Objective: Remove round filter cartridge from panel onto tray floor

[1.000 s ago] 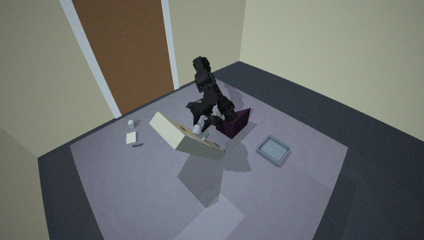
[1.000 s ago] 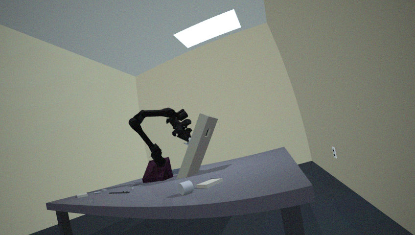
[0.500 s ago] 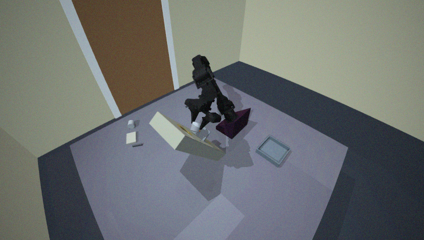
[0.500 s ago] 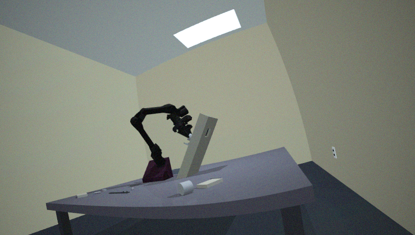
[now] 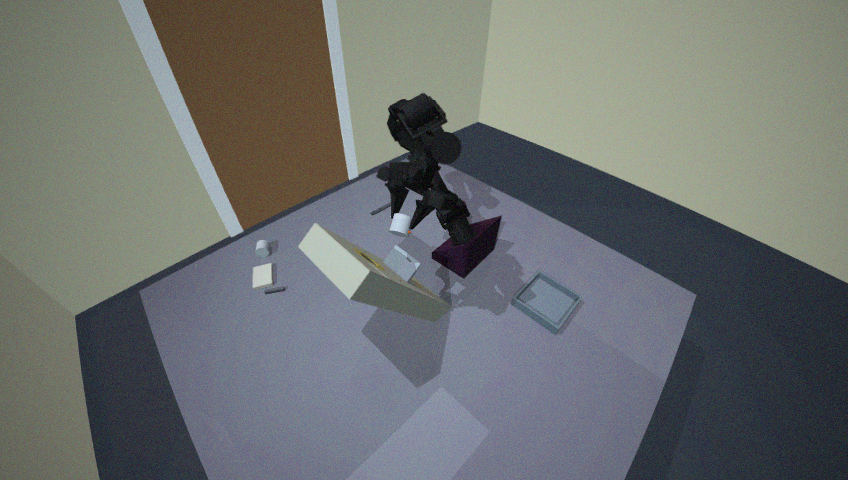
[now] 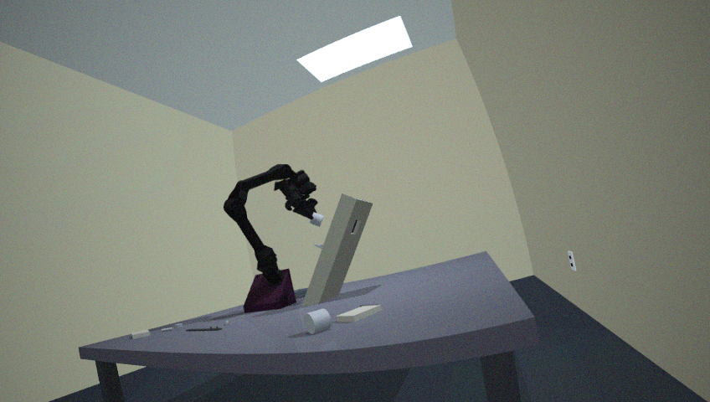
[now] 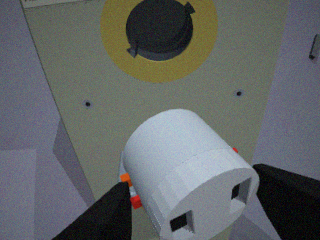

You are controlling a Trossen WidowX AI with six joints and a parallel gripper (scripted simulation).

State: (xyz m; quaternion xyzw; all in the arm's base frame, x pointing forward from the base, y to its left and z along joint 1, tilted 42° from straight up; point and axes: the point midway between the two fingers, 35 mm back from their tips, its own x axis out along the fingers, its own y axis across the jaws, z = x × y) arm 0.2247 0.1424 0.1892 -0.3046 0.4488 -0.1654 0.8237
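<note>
The white round filter cartridge [image 5: 399, 224] [image 6: 317, 219] [image 7: 175, 150] is out of the service panel [image 5: 333, 255] [image 6: 331, 259] [image 7: 60, 60] and held in the air in front of it. Its face with two dark slots points toward the wrist camera. My gripper [image 5: 402, 221] [image 6: 313, 217] [image 7: 191, 183] is shut on the cartridge, one finger on each side. The panel's round opening [image 7: 159, 30] shows dark and empty inside a yellow ring [image 7: 112, 30]. The blue-grey tray [image 5: 533, 315] stands on the table, beyond the robot's purple base from the panel.
A pale box-like part [image 5: 399, 261] sticks out of the panel below the cartridge. Small orange [image 7: 126, 179] and red bits show behind the cartridge. A white cylinder [image 5: 262, 248] [image 6: 317, 321], a cream block [image 5: 262, 275] [image 6: 358, 313] and a dark rod [image 5: 274, 290] lie on the table.
</note>
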